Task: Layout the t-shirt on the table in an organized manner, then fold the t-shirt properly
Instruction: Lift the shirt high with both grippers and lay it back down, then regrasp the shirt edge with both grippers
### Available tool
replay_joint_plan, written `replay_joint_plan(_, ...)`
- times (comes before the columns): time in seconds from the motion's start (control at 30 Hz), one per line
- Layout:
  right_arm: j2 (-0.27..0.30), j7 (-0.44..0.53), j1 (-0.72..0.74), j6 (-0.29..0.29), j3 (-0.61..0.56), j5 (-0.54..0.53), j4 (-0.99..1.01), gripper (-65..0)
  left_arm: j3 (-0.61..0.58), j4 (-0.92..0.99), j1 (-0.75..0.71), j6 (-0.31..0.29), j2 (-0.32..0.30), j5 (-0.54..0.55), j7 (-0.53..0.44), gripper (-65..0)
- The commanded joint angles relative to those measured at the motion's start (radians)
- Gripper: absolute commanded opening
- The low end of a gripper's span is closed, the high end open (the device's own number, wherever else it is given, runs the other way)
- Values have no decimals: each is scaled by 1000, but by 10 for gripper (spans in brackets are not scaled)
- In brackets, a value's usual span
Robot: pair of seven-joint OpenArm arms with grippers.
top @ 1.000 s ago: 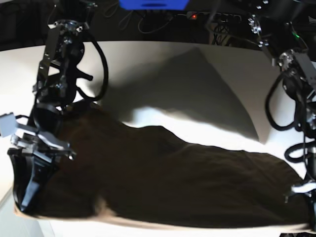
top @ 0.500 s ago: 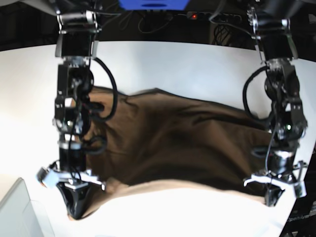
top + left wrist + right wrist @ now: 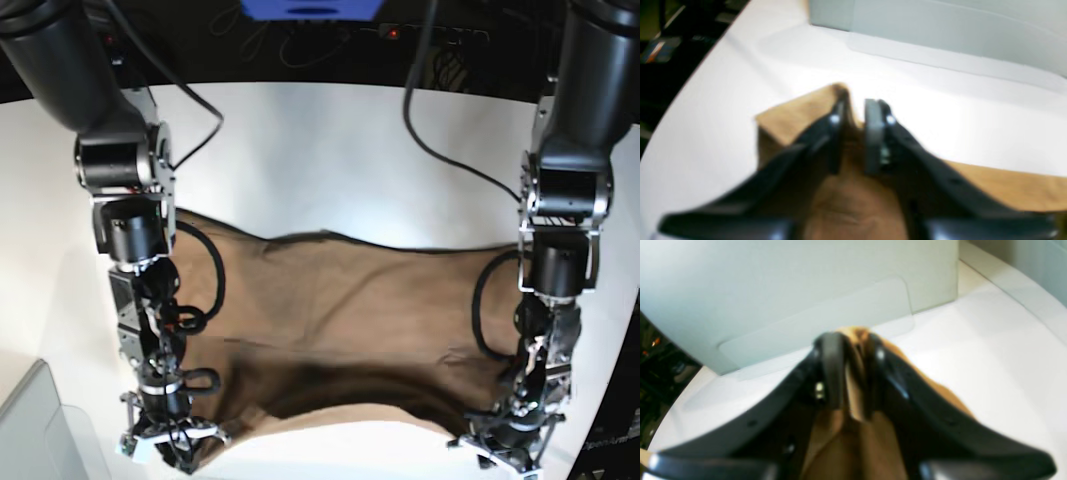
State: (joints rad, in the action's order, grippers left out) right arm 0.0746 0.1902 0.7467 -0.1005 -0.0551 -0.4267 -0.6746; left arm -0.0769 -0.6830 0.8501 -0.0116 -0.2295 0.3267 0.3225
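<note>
The brown shirt (image 3: 350, 320) is lying spread wide across the white counter (image 3: 330, 150). The left gripper (image 3: 855, 113) is pinching one near corner of the shirt. The right gripper (image 3: 848, 346) is squeezing the other near corner, next to a grey bin (image 3: 773, 290).

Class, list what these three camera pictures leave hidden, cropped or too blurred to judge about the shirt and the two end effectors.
- Base view: the t-shirt's neck tag cannot be found; folds and shadow hide it.
- Base view: the left end effector is cut by the bottom edge.
- Left wrist view: blur; the fingers hide the pinched cloth.
- Right wrist view: the right end effector covers the shirt corner; which part it holds is unclear.
</note>
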Motion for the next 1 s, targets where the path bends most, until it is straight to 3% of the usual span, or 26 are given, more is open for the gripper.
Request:
replay_joint_plan(0.0,3,21,29,-8,-1,-1,-1,-429,-11,9,42,8,-14,-2,-24,-420)
replay_joint_plan(0.17,4,22,-6,-8,2,-2,-52,-288,-45,-20,39,8,-12,4,-64,-202)
replay_joint_plan(0.3,20,22,-108,-3,5,-4,-167,-230,-41,-169,-35,11,-18,7,-56,-114)
replay_joint_plan(0.57,54,22,-465,0,5,-1,-486,-227,-4,-524,-434,17,-109,-1,-56,-108)
replay_joint_plan(0.8,70,18,-694,0,91,-1,-567,-227,246,-547,-701,9,-104,7,-61,-108)
replay_joint_plan(0.97,73,13,-817,0,128,-1,-647,-227,326,-582,-814,8,-104,7,-61,-108)
